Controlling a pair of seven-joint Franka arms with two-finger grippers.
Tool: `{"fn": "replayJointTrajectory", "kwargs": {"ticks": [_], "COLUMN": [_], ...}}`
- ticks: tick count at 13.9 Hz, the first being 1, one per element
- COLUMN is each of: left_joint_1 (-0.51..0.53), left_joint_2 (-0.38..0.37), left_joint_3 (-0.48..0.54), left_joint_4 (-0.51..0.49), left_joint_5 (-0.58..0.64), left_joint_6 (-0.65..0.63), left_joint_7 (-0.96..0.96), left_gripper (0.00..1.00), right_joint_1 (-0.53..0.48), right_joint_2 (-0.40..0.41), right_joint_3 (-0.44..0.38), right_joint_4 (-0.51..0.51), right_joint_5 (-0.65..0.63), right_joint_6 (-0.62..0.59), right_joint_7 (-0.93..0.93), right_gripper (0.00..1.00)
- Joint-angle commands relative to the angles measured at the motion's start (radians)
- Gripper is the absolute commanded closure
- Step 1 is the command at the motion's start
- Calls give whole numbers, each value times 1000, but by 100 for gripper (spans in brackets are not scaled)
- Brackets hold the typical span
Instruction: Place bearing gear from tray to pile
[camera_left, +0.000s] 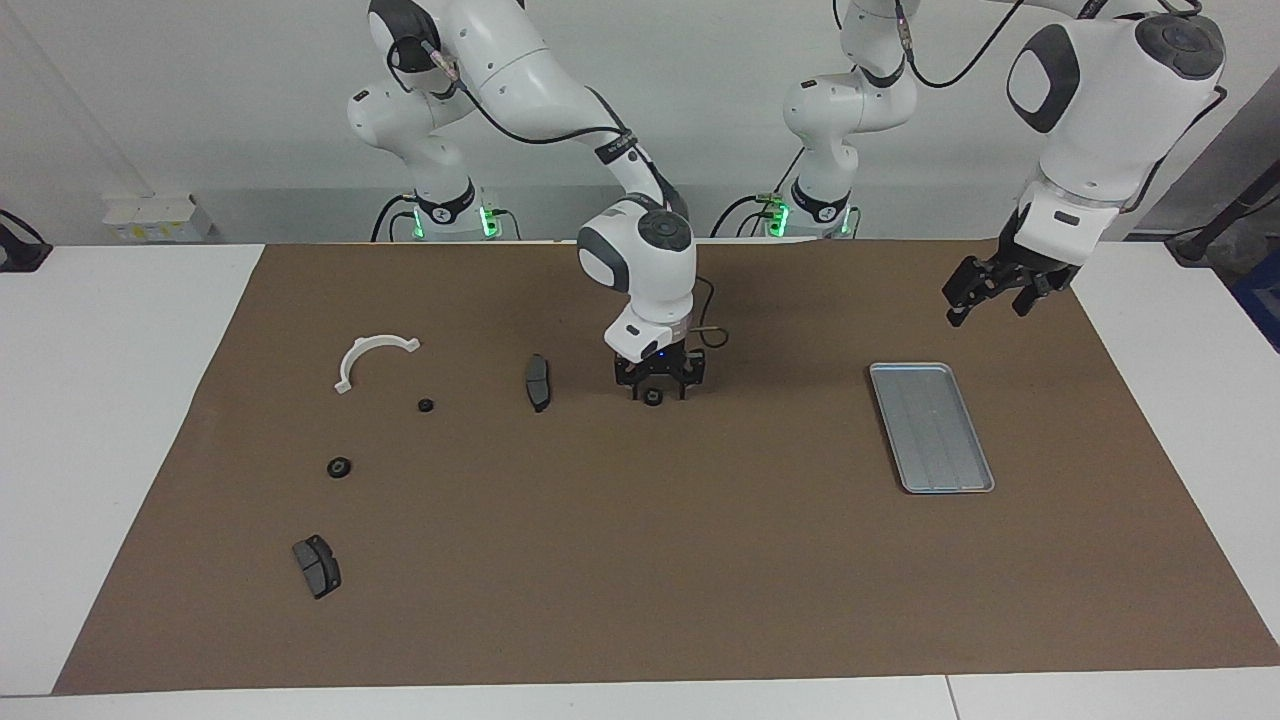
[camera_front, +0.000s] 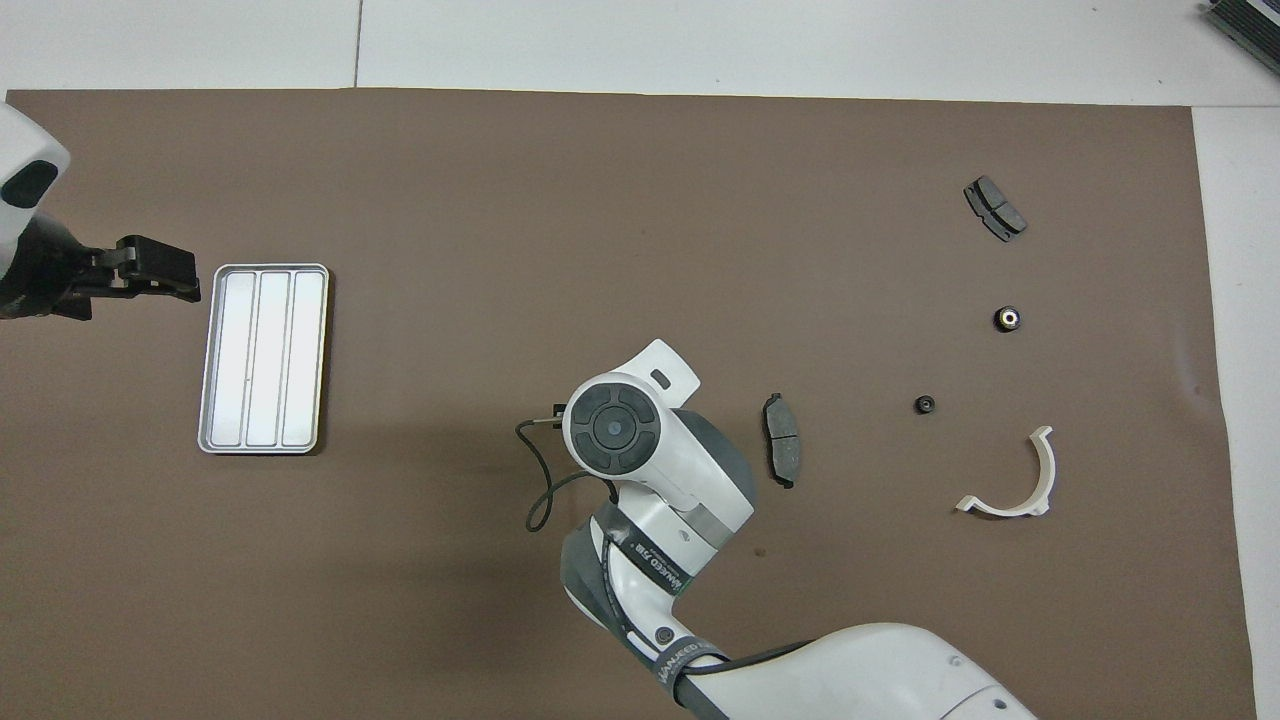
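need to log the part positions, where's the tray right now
The tray lies flat on the brown mat toward the left arm's end of the table, with the left gripper raised near its end away from the robot.

Only text: dark band on right arm, maybe "WANEED" sth; not clearly legible.

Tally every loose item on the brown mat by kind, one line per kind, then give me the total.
Small dark bearing gears: 3 (first, second, third)
Dark grey brake pads: 2 (first, second)
White half-ring bracket: 1
Silver tray: 1
Total: 7
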Motion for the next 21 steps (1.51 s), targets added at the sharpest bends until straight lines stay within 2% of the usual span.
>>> {"fn": "replayJointTrajectory", "kwargs": {"ticks": [1,2,5,6,9,11,16,21], "left_joint_1": [10,10,10,10,10,10,10,10], "left_joint_2": [-22,-22,-22,-22,-22,-22,-22,-22], "left_joint_3": [-8,-8,-8,-8,-8,-8,-8,-8], "left_joint_4": [-25,-25,-25,-25,-25,-25,-25,-25], "left_joint_5": [17,17,17,17,17,17,17,17], "left_joint_6": [13,13,13,13,13,13,13,13], "left_joint_7": [0,0,0,0,0,0,0,-1], "left_gripper": [0,0,0,0,0,0,0,0], "right_joint_1": [-5,-18,-47,-68,-177,-269,-490,-606], "right_joint_2": [0,-3,-3,-14,-80,-94,-64,9], "right_joint_3": [-2,-2,-8,-8,-7,-7,-4,0], "right_joint_4": [0,0,3,2,-7,-10,-10,-9], "right_joint_5": [-27,-27,-28,-28,-27,-27,-11,-7], "right_joint_6": [16,18,30,30,25,27,61,131], "right_joint_7": [28,17,2,-16,-94,-177,-462,-578], "right_gripper": [58,72,96,100,100,100,100,100]}}
